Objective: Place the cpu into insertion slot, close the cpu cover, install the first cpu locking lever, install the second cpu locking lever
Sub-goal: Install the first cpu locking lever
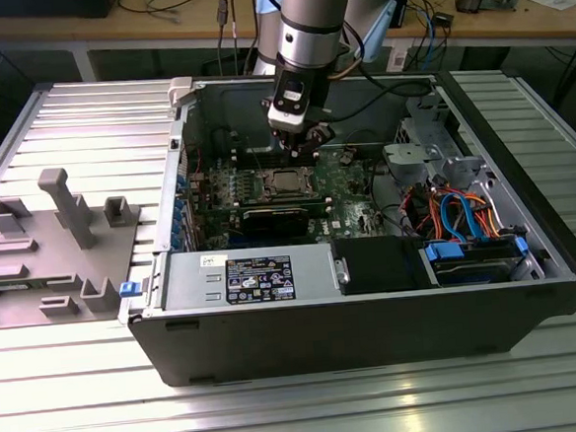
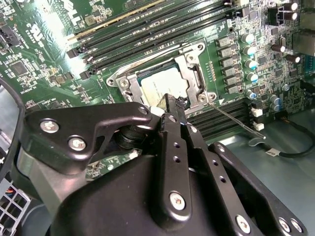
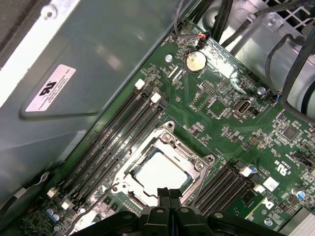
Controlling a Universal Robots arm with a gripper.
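Observation:
The cpu (image 3: 160, 172) lies flat in the socket on the green motherboard, its silvery top showing through the square opening of the cpu cover (image 3: 183, 151). The cover lies down over the chip. In the second wrist view the cpu (image 2: 158, 84) and cover (image 2: 191, 69) appear again, and a thin metal locking lever (image 2: 234, 120) sticks out sideways from the socket's corner, unlatched. My gripper (image 3: 169, 193) is shut with nothing between its black fingers and hovers just above the socket's near edge. The exterior view has the gripper (image 1: 299, 144) over the socket (image 1: 286, 183).
Rows of black memory slots (image 3: 118, 130) flank the socket. The computer case's walls (image 1: 374, 319) surround the board, with a power supply (image 1: 258, 277) at the front and cables and drive bays (image 1: 467, 223) at the exterior view's right. A grey fixture (image 1: 43, 253) stands outside on the left.

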